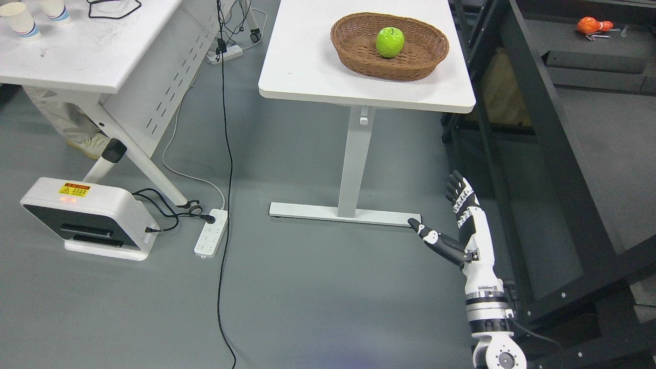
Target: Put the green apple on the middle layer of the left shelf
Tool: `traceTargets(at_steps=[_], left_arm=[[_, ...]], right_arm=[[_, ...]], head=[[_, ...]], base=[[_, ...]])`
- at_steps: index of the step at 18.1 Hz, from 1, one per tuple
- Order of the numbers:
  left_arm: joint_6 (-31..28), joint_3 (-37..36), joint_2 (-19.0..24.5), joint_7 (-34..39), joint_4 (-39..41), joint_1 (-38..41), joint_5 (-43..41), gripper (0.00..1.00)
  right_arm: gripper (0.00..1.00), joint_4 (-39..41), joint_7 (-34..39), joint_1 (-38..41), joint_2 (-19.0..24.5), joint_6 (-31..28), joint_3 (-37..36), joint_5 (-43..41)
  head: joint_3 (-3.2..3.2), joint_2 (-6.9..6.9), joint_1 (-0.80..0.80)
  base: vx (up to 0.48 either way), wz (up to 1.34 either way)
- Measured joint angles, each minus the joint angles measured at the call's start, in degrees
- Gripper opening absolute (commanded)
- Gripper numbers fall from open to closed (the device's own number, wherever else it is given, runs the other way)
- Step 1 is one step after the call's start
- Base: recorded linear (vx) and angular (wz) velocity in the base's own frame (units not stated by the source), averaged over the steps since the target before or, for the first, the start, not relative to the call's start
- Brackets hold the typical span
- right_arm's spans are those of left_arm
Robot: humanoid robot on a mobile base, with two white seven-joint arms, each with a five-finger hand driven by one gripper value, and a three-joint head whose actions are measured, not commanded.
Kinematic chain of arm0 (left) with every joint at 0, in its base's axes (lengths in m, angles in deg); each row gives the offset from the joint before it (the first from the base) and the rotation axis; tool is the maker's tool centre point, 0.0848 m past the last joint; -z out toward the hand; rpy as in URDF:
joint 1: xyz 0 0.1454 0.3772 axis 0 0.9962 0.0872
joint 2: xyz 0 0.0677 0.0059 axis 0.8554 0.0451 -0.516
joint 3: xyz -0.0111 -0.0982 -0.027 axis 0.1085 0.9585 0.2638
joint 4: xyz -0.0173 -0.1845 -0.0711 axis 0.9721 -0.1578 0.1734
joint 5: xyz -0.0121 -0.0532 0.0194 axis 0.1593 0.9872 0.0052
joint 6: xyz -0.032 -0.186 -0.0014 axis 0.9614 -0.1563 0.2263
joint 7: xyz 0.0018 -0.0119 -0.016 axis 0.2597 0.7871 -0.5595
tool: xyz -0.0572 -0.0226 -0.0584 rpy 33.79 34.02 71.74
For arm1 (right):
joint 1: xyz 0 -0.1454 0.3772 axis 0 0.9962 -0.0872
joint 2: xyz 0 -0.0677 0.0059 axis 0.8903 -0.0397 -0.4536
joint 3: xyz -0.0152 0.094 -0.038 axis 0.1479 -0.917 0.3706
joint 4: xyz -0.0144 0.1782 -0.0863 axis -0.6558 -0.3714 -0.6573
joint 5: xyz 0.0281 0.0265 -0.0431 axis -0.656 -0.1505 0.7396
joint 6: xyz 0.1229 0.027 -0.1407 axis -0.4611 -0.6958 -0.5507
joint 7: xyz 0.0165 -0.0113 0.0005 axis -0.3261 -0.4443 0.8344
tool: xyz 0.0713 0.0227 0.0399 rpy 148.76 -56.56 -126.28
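Right hand [464, 220] hangs low at the lower right, over the floor [307, 287], with its arm coming up from the bottom edge. Its fingers [457, 192] are stretched out nearly straight and the thumb [428, 234] sticks out to the left; it holds nothing. It sits just beside the black shelf frame [543, 128] on the right and near the foot of the desk [307, 61].

Well apart from the hand, up and to the left of it in the picture, the apple [390, 42] lies in a brown wicker basket [359, 48] on the white desk. The apple rests near the middle of the basket, a little toward the far side. It is round, so no long axis shows; its stem end faces up and slightly toward the right.

On the shelf's upper surface at the top right lies a small orange thing [590, 24]. A second desk [92, 56] at the upper left carries two paper cups [20, 21]. A white device [92, 215] and a power strip [211, 233] sit on the floor at the left.
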Motion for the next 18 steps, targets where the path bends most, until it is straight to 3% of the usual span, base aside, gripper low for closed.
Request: traceTargets(at_steps=[12, 14, 16, 18], left_arm=[[0.0, 0.0, 0.0, 0.0, 0.0, 0.0, 0.0, 1.0], [0.0, 0.0, 0.0, 0.0, 0.0, 0.0, 0.0, 1.0], [0.0, 0.0, 0.0, 0.0, 0.0, 0.0, 0.0, 1.0], [0.0, 0.0, 0.0, 0.0, 0.0, 0.0, 0.0, 1.0]], right_arm=[[1.0, -0.1, 0.8, -0.2, 0.0, -0.1, 0.3, -0.1], [0.9, -0.2, 0.7, -0.3, 0.0, -0.2, 0.4, 0.6], [0.85, -0.3, -1.4, -0.4, 0.0, 0.3, 0.5, 5.3], [0.85, -0.3, -7.3, -0.7, -0.4, 0.6, 0.5, 15.8]], head=[[0.0, 0.0, 0.0], [0.0, 0.0, 0.0], [0.0, 0.0, 0.0], [0.0, 0.0, 0.0]], base=[[0.0, 0.0], [0.0, 0.0], [0.0, 0.0], [0.0, 0.0]])
